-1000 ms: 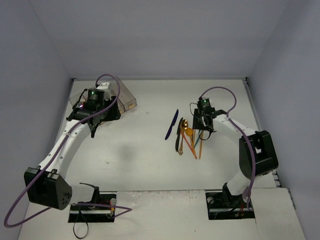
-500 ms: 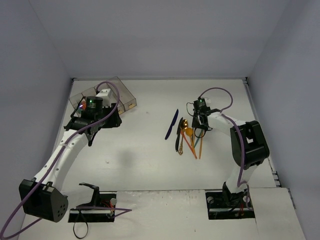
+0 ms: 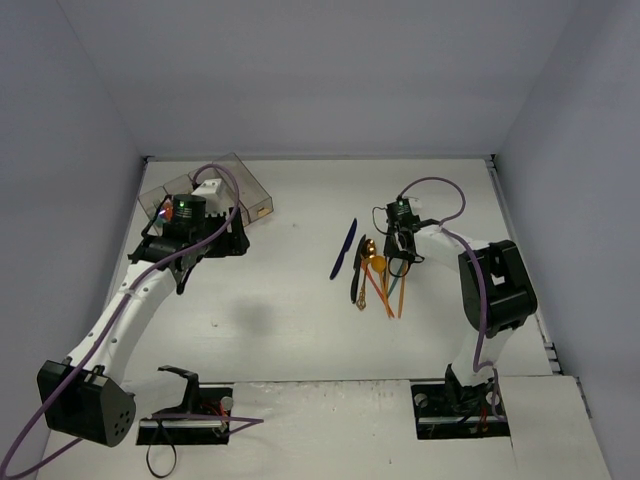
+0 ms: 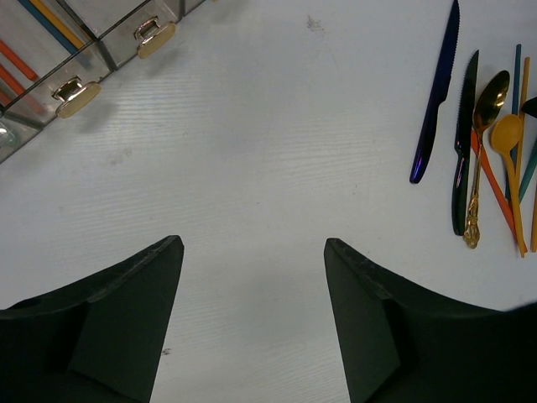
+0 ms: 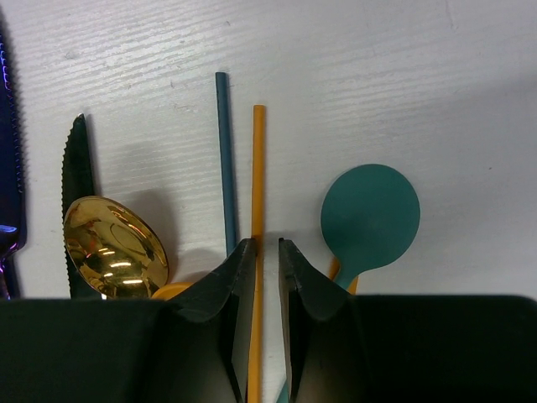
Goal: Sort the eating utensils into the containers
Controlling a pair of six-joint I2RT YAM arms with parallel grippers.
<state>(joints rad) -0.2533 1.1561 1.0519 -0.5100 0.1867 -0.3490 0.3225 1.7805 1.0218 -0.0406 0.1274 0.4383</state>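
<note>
The containers are clear bins joined as one tray [image 3: 243, 183] at the back left, also in the left wrist view [image 4: 109, 38], with orange, blue and yellow utensils inside. The loose eating utensils [image 3: 372, 272] lie mid-right: a dark blue knife [image 4: 435, 92], black knife [image 5: 77, 168], gold spoon [image 5: 116, 248], teal spoon [image 5: 370, 217], teal handle [image 5: 224, 151] and orange handle [image 5: 258, 168]. My right gripper [image 5: 267, 243] is down on the pile, jaws nearly closed either side of a yellow handle, a sliver of table still showing. My left gripper [image 4: 253, 243] is partly open and empty, just in front of the tray.
The tray has tan labels [image 4: 156, 34] on its bin ends. The white table [image 3: 280, 300] is walled at the back and sides. The right arm's upper link [image 3: 495, 290] stands right of the pile.
The left gripper moved only slightly toward the front. The right arm swung in and set its gripper down on the utensil pile, then held still.
</note>
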